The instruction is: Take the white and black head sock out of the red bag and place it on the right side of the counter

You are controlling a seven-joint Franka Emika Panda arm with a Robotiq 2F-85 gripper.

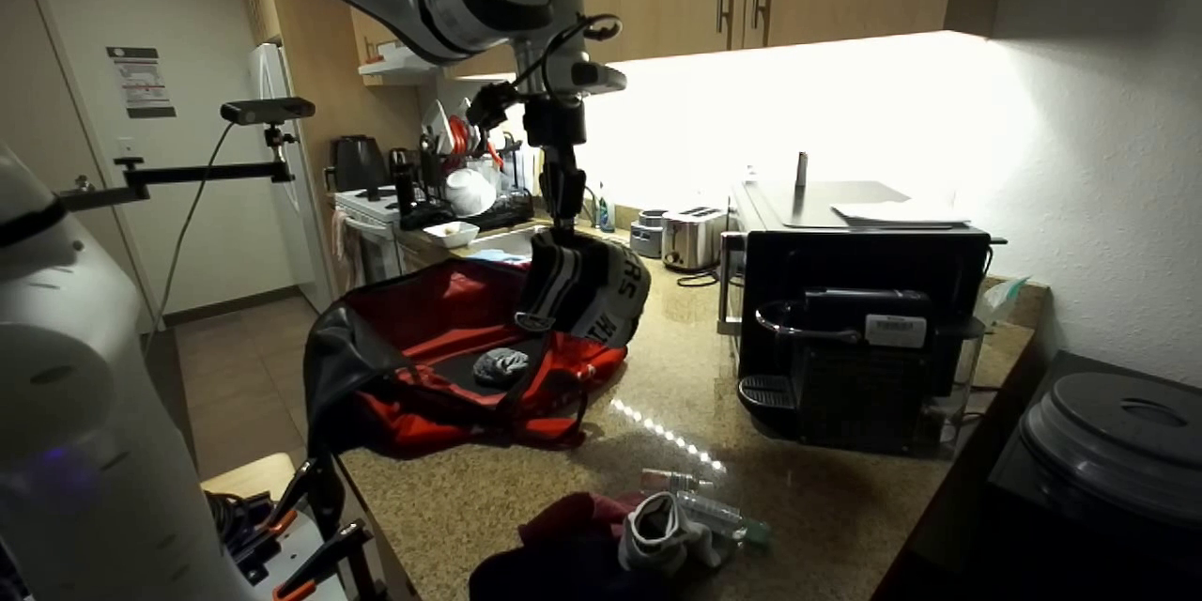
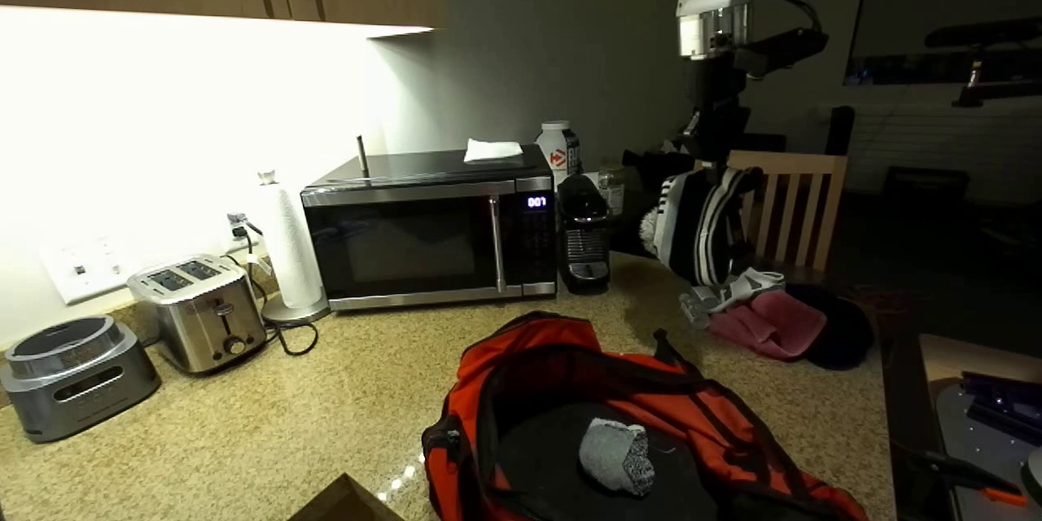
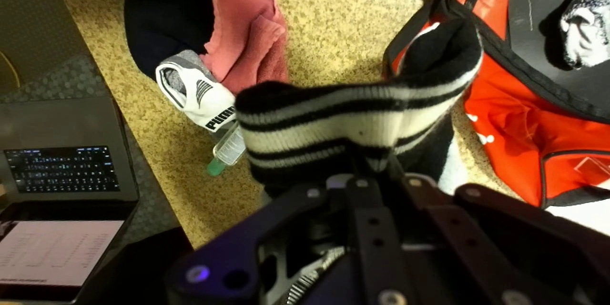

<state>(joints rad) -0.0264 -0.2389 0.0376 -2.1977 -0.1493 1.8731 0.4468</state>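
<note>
The white and black head sock hangs from my gripper, which is shut on its striped cuff. Sock and gripper also show in an exterior view. In the wrist view the fingertips pinch the striped edge of the sock, and the fabric partly hides them. The red bag lies open on the counter. The sock hangs above the counter, beside the bag in the wrist view. A grey balled sock lies inside the bag.
A pile with a pink cloth, a dark cloth, a white-grey sock and a clear bottle lies near the counter edge. A microwave, coffee machine and toaster stand along the wall.
</note>
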